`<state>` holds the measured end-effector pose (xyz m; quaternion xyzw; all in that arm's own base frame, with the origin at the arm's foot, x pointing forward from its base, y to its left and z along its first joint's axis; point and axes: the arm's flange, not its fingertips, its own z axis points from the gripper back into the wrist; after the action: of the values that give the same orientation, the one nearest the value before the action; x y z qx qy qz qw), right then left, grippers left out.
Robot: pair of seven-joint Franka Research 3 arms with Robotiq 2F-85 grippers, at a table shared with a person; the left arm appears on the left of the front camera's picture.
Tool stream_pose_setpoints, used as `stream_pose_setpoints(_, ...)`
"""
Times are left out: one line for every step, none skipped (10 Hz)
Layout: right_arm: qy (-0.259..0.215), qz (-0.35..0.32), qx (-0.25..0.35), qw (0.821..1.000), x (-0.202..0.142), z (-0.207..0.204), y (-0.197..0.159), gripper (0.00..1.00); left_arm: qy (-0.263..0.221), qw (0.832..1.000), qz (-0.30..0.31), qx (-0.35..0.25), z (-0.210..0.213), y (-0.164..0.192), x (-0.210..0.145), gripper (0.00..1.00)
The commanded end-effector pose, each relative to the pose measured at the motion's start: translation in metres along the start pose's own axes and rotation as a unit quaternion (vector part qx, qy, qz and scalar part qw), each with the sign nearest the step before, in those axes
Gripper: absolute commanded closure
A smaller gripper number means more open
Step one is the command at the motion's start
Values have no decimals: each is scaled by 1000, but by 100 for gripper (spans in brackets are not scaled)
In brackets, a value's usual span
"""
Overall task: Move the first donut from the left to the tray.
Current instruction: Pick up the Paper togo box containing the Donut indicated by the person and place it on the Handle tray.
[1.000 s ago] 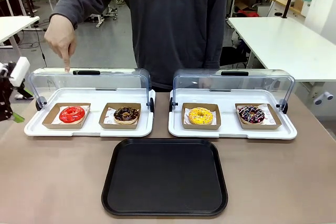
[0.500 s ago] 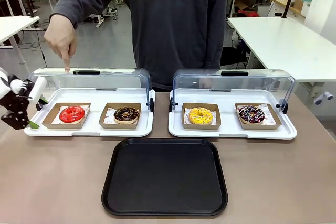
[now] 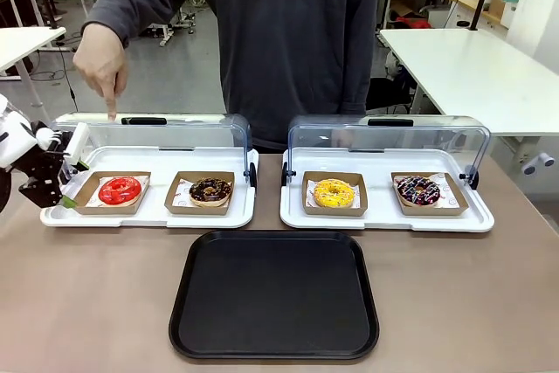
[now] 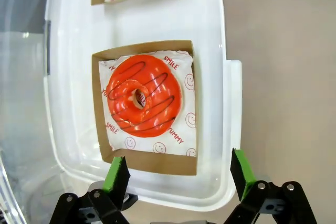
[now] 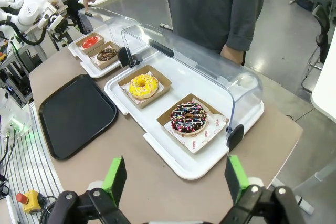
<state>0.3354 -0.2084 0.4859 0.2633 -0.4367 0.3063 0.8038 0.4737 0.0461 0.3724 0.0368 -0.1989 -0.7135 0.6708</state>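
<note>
Sliding in from the side, my left gripper (image 3: 74, 183) now hangs just beside the red donut (image 3: 120, 189), fingers spread wide, holding nothing, a touch off-centre over its holder (image 4: 147, 162). So the grasp comes next, I judge. It sits untouched on the platter (image 3: 148, 216), chocolate donut (image 3: 210, 189) just beyond it, raised lid (image 3: 148, 137) behind, a person's hand (image 3: 103, 63) pointing above. Near it waits the tray (image 3: 273, 294). My right gripper (image 5: 173, 179) gapes idle, well apart.
</note>
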Motion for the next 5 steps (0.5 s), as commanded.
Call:
stream_pose_setpoints(-11,8,0,1000,3,1,-2,0,5,1000,-15,3,2,-9,3,0)
stream_pose_setpoints(-11,8,0,1000,3,1,-2,0,5,1000,-15,3,2,-9,3,0)
stream_pose_setpoints(-11,8,0,1000,3,1,-2,0,1,1000,-4,-1,0,-2,3,0)
stream_pose_setpoints(-11,8,0,1000,3,1,-2,0,15,1000,-5,-25,-5,5,-2,0)
stream_pose_setpoints(-11,8,0,1000,3,1,-2,0,34,999,-3,-13,-9,7,-6,0)
